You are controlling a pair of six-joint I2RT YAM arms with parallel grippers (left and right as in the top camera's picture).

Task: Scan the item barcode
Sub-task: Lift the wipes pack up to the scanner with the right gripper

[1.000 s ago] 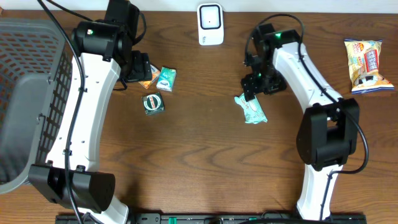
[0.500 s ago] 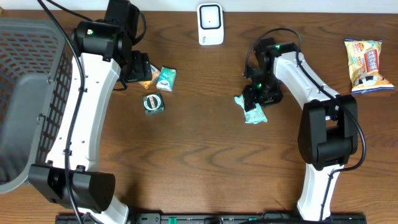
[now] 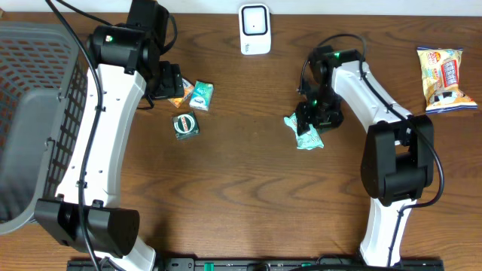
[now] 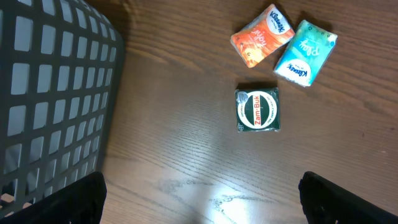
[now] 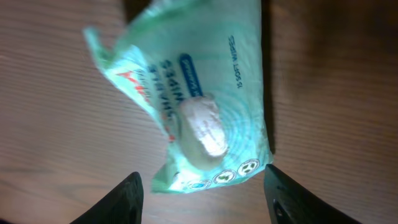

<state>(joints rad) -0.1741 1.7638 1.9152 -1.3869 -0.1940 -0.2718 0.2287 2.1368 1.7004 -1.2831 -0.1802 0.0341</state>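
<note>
The right gripper is seen with its jaws set apart, one finger on each side of the lower end of the wipes pack. One tip is almost at the pack's corner and the other is just beside its edge. Whether the pack is already pinched cannot be told from the wrist view.

Over the last second this gripper has been brought down from a spot just beyond the pack's far end, so that in the overhead view it now covers the pack's upper part. The pack itself has not been shifted and is still lying flat on the table. It is placed right of centre, and the scanner at the far edge is well apart from it.

It is judged that the approach is finished and the grasp is being made. The lift and the carry to the scanner have not yet been done. No barcode can be made out on the face shown, so a turn of the pack may be needed.

The left gripper is held wide open with nothing between its jaws. It has not been moved from above the tin and the two tissue packs beside the basket.
</note>
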